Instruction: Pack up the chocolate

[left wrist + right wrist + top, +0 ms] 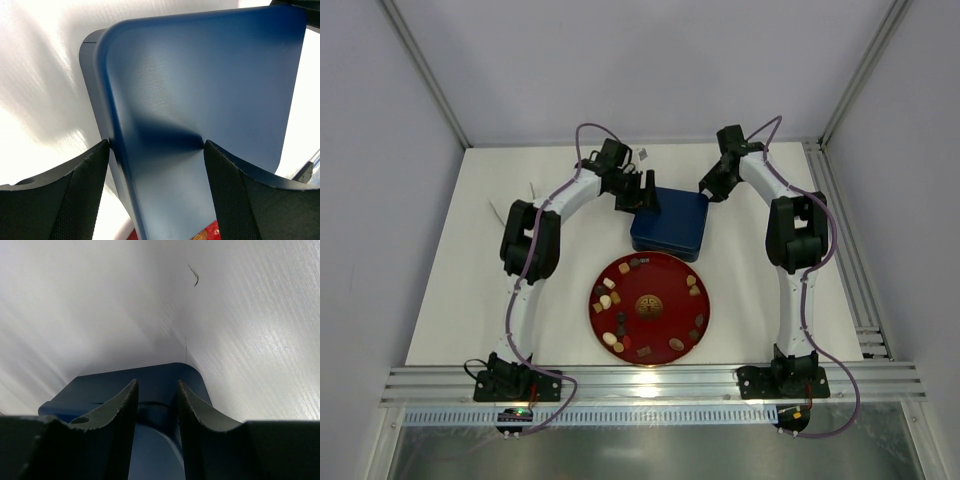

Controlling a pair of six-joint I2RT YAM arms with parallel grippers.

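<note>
The chocolate [607, 300] lies as several small brown, tan and cream pieces around the rim of a round red plate [665, 285]. Behind the plate sits a dark blue square tin [675, 225] with its lid on. My left gripper [640, 200] is open at the tin's far left corner. In the left wrist view its jaws [155, 144] straddle the edge of the tin [200, 75], one finger outside the side wall and one on the lid. My right gripper [708, 188] is at the far right corner. Its jaws [156, 382] stand narrowly apart over the tin [100, 385].
A sliver of the red plate [217, 231] shows under the tin in the left wrist view. An aluminium rail [650, 380] runs along the near edge and another rail [840, 230] along the right side. White walls close the back and both sides.
</note>
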